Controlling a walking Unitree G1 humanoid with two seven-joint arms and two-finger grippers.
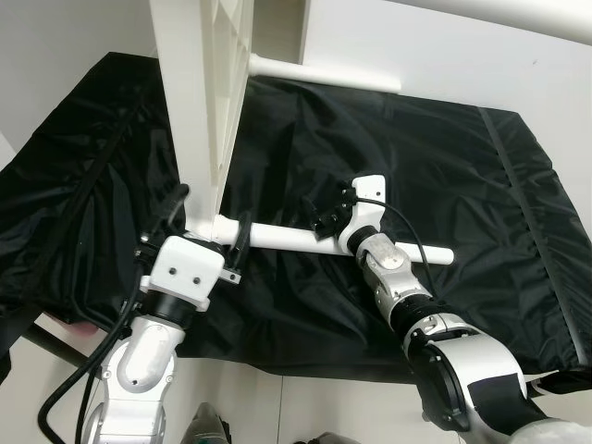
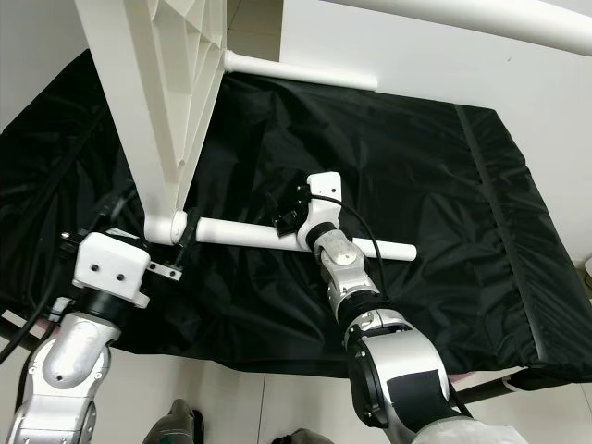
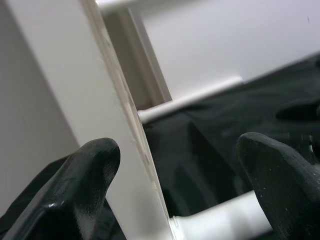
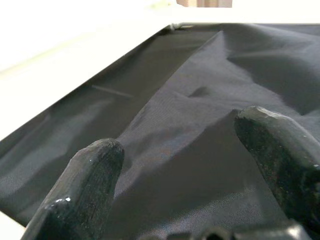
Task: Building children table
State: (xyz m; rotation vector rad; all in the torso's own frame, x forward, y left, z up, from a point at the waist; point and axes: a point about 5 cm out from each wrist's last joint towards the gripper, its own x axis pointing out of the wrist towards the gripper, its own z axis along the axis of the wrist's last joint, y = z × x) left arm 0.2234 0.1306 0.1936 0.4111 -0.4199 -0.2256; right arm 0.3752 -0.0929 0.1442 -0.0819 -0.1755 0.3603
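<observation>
The white table top (image 1: 199, 83) stands on its edge on a black cloth (image 1: 444, 166). One white round leg (image 1: 287, 239) sticks out sideways from its lower corner, and a second leg (image 1: 324, 74) juts out higher up. My left gripper (image 1: 211, 217) is open, with its fingers (image 3: 92, 170) either side of that lower corner where the leg joins. My right gripper (image 1: 328, 211) hovers just over the middle of the lower leg. It is open, and the right wrist view has nothing but cloth (image 4: 190, 130) between its fingers.
The black cloth covers a low surface whose near edge (image 1: 305, 365) runs just before my body, with pale floor below it. Black cables (image 1: 83, 370) hang beside my left arm. A white bar (image 1: 499, 18) crosses the top right corner.
</observation>
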